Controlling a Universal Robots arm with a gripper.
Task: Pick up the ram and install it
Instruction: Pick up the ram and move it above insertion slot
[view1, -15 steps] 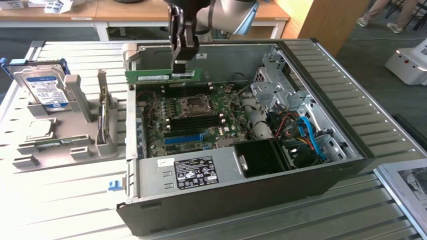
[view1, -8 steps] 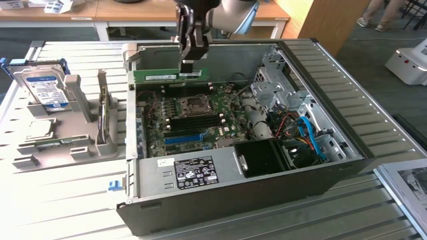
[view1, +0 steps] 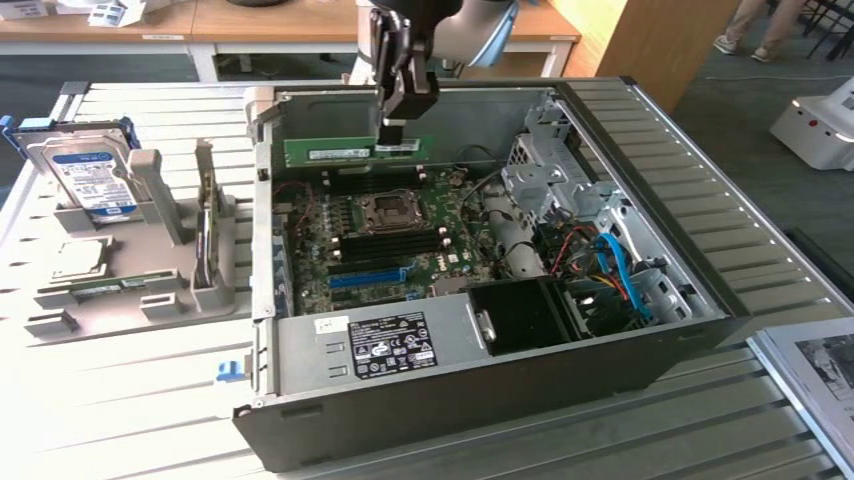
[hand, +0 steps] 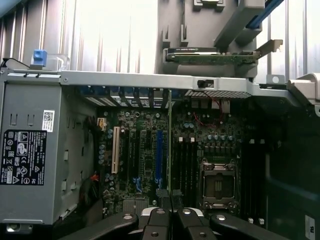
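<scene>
You will find no wording here that can be read. The black label (view1: 387, 343) on the power supply (view1: 447, 352) carries white print and small symbols, too fine to make out. Beside it is a white sticker (view1: 331, 325). The blue-and-white label (view1: 91, 186) on the hard drive (view1: 60, 150) and the white label (view1: 342, 152) on the ram (view1: 304, 155) are equally illegible.

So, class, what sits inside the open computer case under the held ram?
Below the ram, clamped in the gripper, lie the motherboard, its processor socket and black memory slots. The power supply hides whatever lies beneath it.
</scene>
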